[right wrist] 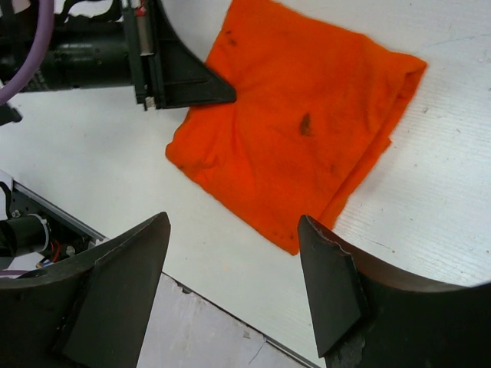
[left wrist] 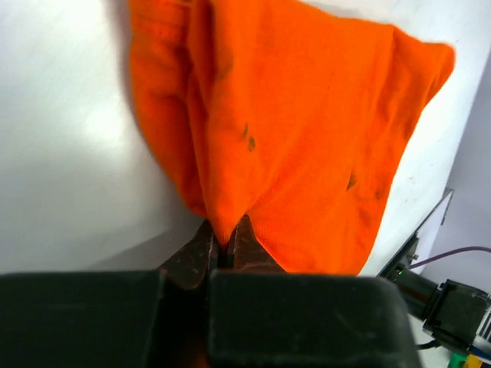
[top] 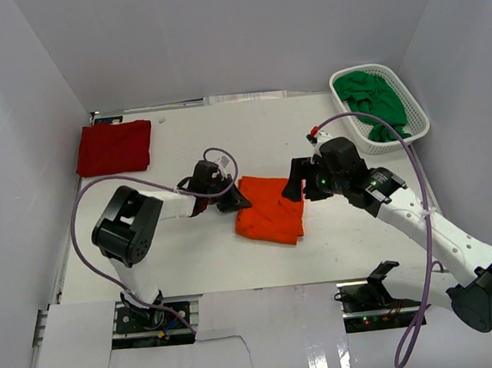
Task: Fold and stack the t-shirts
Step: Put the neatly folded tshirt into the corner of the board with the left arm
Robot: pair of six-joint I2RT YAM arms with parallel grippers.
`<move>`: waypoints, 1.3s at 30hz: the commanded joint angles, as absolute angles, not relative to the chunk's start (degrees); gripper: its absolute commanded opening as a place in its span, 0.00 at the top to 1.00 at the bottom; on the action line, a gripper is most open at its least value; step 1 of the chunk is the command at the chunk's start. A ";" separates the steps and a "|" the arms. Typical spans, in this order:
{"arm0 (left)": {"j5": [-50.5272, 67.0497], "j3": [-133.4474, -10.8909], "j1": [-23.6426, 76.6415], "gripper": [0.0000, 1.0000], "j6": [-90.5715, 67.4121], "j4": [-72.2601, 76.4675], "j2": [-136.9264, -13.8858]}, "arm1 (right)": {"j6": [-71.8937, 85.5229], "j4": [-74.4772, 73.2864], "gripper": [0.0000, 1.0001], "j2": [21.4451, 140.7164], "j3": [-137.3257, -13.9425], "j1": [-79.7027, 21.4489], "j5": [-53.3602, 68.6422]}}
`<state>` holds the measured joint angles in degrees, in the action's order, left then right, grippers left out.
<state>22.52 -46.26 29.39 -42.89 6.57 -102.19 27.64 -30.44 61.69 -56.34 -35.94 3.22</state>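
My left gripper (left wrist: 222, 247) was pinched shut on the left edge of the folded bright orange cotton t-shirt (top: 270, 209), which lay mid-way across the white table (top: 192, 257). My right gripper (right wrist: 234, 230) hovered by its right side, fingers spread wide and empty. The folded dark red cotton t-shirt (top: 113, 147) lay far left, and the green cotton t-shirt (top: 375, 104) sat bunched in the white plastic mesh basket (top: 419, 124) far right.

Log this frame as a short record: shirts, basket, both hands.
orange t-shirt: folded, lying between the hands
dark red t-shirt: folded, far left
green t-shirt: crumpled in white basket, far right
left hand: shut on orange t-shirt's edge
right hand: open, empty, near the orange t-shirt
stack: none yet
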 commanded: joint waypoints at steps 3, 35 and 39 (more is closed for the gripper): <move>10.46 -52.61 28.66 1.00 -38.15 -2.89 -113.12 | 26.81 -30.06 0.27 60.56 -56.34 -35.42 4.22; 19.51 -126.21 -2.29 1.00 -7.20 -34.80 -137.02 | 25.75 -27.16 0.28 62.22 -58.01 -34.98 8.88; 18.55 -128.14 -2.55 1.00 -6.07 -35.68 -136.85 | 25.75 -26.98 0.28 63.10 -58.01 -34.98 9.49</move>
